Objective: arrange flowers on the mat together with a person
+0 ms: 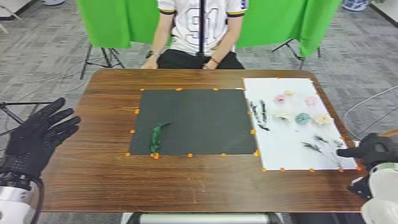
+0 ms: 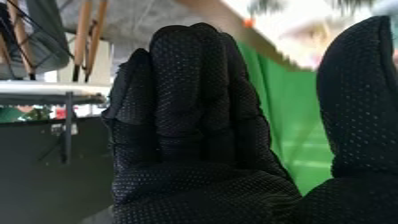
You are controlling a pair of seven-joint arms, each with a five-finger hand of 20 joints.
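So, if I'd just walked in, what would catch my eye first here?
Probably the green cloth hanging beyond the table's far edge. Nearer, the dark mat bears one green sprig at its lower left, while pink, cream and blue-green flowers dot the white sheet on the right. The black-gloved left robot hand, open by the table's left edge, looks striking too.

The table (image 1: 98,181) is brown, the left mat (image 1: 197,117) dark grey, the right mat (image 1: 271,135) white. The flowers (image 1: 303,118) are pink, cream and teal; the leafy stem (image 1: 157,137) is green.
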